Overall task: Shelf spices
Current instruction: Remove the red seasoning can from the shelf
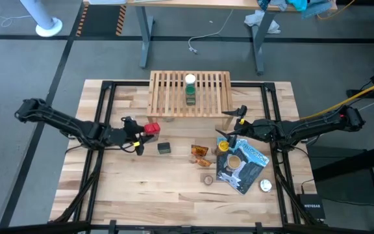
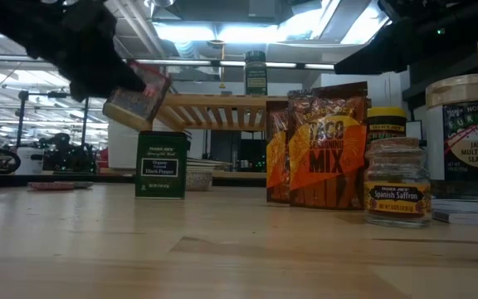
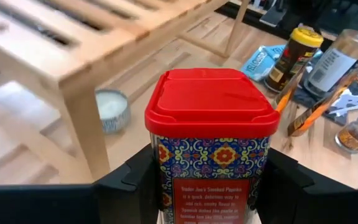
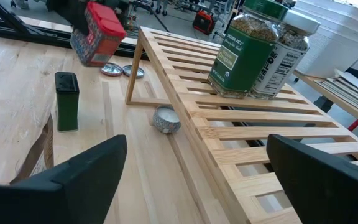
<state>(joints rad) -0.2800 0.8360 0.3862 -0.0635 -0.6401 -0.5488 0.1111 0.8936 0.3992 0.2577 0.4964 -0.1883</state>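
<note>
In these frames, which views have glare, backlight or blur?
Low view: bright ceiling lights backlight the left gripper and its red-capped tin, both soft. Left wrist view: the shelf is blurred, the tin sharp. High view: evenly lit.

table (image 1: pixel 109 188): shelf (image 1: pixel 167 97), dark tin (image 1: pixel 164 148), orange packets (image 1: pixel 200 155), book (image 1: pixel 245 166)

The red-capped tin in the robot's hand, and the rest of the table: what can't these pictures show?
- Red-capped tin: base cut off by left wrist view's edge.
- Two jars on the shelf: high view, labels too small.
- Yellow-capped jar: low view, lower part hidden behind saffron jar.
</note>
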